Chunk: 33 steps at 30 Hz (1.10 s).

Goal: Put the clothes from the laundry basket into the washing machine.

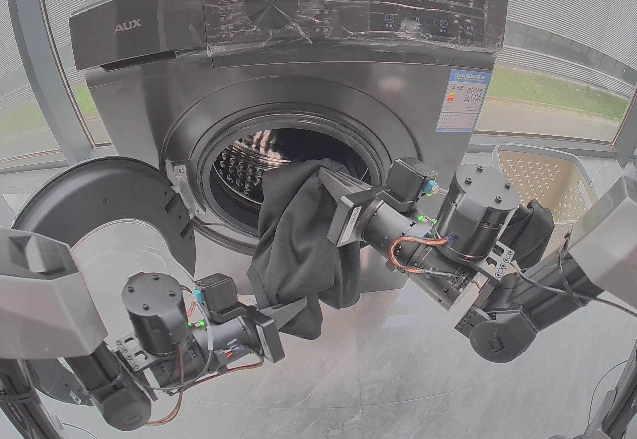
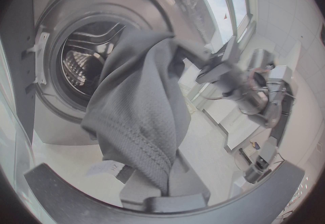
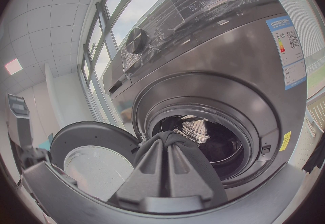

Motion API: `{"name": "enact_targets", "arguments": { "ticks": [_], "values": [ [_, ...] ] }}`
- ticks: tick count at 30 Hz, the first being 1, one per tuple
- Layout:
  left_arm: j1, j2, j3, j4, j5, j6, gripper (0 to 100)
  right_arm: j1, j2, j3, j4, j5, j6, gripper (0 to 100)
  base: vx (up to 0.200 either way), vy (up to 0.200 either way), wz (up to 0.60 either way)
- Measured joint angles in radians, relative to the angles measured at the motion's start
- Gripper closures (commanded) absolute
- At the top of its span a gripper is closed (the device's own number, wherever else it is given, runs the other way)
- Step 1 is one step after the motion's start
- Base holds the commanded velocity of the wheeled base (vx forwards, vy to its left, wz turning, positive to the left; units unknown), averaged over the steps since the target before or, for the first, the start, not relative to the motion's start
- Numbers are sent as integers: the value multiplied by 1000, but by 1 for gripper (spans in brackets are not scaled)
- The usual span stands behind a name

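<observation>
- Front-loading washing machine straight ahead, with its round door swung fully open to the left and the steel drum exposed.
- Dark grey garment draped from the lower right of the drum opening, down over the rim and in front of the machine's lower panel. Top fold just inside the mouth, bulk outside and clear of the floor.
- Right gripper at the mouth of the drum, fingers pressed together on the garment's top fold. Same grip close up from the right wrist, with cloth bunched over and around the two closed fingers of that gripper.
- Left gripper lower and nearer, below the door's edge, fingers pinching the garment's bottom hem. From the left wrist, ribbed hem caught in the tips of this gripper and rising toward the drum.
- Garment held taut-to-slack between the two grips, one above, one below.
- White perforated laundry basket on the floor to the right of the machine, behind the right arm. More dark clothing heaped at its near rim.
- Control dial on the top panel under clear film, and energy label on the upper right of the front face.
</observation>
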Motion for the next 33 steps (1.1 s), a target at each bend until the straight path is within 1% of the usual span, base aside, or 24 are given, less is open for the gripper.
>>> {"name": "enact_targets", "arguments": {
  "ticks": [5, 6, 9, 13, 18, 21, 27, 33],
  "values": [
    [-42, -130, 77, 0, -7, 13, 100, -5, 11, 19, -2, 1, -2, 0, 0, 0, 0],
    [-47, -153, 83, 0, -7, 19, 100, -6, 14, 26, -2, 1, -3, 0, 0, 0, 0],
    [-49, -198, 86, 1, -7, 41, 100, -6, 25, 63, -2, 1, -12, 0, 0, 0, 0],
    [-43, -229, 59, 1, -7, 55, 100, -12, 37, 130, 1, 1, -39, 0, 0, 0, 0],
    [-23, -231, -8, 1, -2, 57, 100, -33, 45, 183, 3, 0, -66, 0, 0, 0, 0],
    [-5, -223, -20, 1, 1, 61, 100, -55, 47, 219, 2, 1, -77, 0, 0, 0, 0],
    [6, -211, -35, 1, 4, 61, 100, -78, 50, 280, 3, 2, -80, 0, 0, 0, 0],
    [11, -203, -42, 1, 12, 62, 100, -70, 56, 306, 3, 5, -80, 0, 0, 0, 0]
  ]
}}
